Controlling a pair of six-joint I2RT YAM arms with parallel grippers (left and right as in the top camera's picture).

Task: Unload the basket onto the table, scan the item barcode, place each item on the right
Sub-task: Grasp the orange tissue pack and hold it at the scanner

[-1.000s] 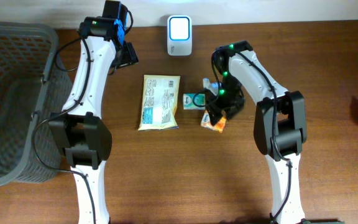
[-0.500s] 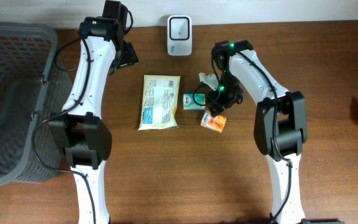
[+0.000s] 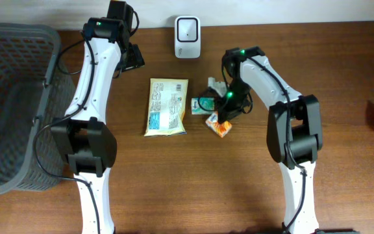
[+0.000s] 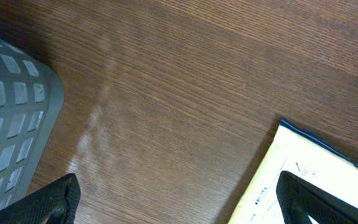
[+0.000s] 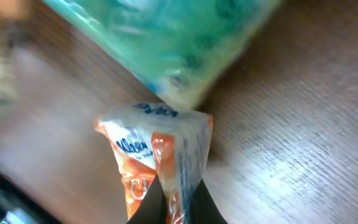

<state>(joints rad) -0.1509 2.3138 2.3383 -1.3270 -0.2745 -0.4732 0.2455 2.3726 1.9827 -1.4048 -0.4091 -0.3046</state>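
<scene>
Right tool (image 5: pixel 176 208) clamped on orange packet (image 5: pixel 140 155), left tool (image 4: pixel 185 202) spread wide

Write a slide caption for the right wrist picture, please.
Right gripper pinching an orange packet, a green packet just behind it on the wooden table.

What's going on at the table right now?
The right gripper is shut on the edge of the orange packet, right beside the green packet. The left gripper hangs open between the basket and the yellow packet, holding nothing. The scanner stands at the far edge; the orange packet isn't at it yet.
</scene>
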